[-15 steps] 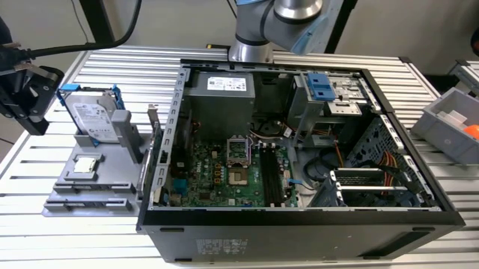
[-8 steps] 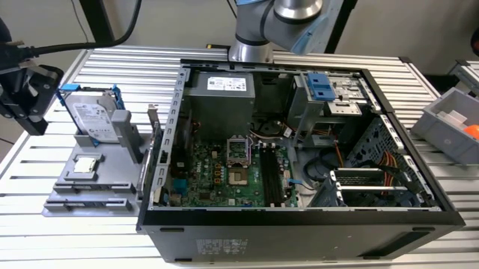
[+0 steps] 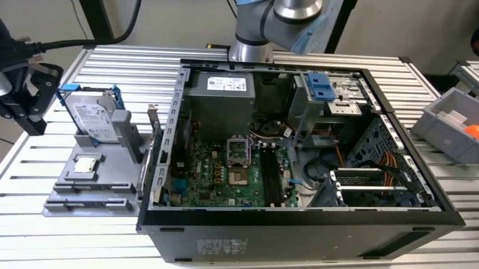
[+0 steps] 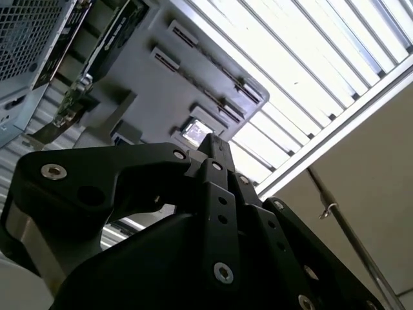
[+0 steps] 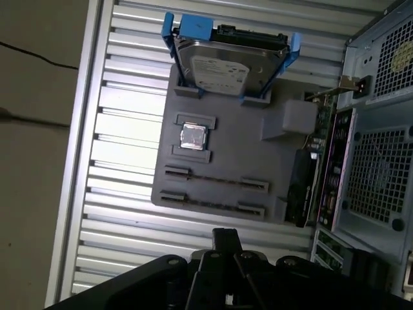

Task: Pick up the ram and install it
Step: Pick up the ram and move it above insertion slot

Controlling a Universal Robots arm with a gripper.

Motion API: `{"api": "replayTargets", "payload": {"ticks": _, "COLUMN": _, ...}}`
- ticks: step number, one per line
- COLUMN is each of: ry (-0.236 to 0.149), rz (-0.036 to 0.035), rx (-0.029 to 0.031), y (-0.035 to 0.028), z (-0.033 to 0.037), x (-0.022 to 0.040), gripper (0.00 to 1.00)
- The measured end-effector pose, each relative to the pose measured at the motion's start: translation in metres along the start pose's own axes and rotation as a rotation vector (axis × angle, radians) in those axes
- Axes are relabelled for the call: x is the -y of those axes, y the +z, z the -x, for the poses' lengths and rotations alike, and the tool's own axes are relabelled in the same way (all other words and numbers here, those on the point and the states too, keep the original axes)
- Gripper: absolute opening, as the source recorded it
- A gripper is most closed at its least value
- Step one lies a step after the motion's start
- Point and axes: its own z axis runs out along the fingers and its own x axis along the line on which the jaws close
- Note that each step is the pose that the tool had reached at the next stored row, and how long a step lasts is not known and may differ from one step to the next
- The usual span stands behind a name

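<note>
The slatted metal surface (image 3: 75,241) carried three items directly: a grey fixture plate (image 3: 112,171) toward the exterior view's left, an open computer case (image 3: 299,238) just beside it at centre, and a grey bin (image 3: 441,120) at the exterior view's right edge.

Bright, diffuse light. Glare washes out the desk (image 4: 310,51) slats in the second wrist view; gripper (image 4: 216,147) backlit, near-black. Exterior view: case (image 3: 299,232) interior shadowed toward 4 o'clock.

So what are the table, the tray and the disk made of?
The table looks like bare aluminium: ribbed slats that shine silver. The tray seems to be matte grey plastic: dull, even, with moulded slots. The disk has a shiny metal lid in a blue, plastic-looking frame.
</note>
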Motion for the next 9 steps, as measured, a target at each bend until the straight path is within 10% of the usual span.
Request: {"api": "replayTargets", "payload": {"ticks": 9, "ry": -0.063, "rz": 0.0, "rx": -0.0029, "y": -0.0001, "z": 0.0, "x": 0.0, "gripper": 0.0}}
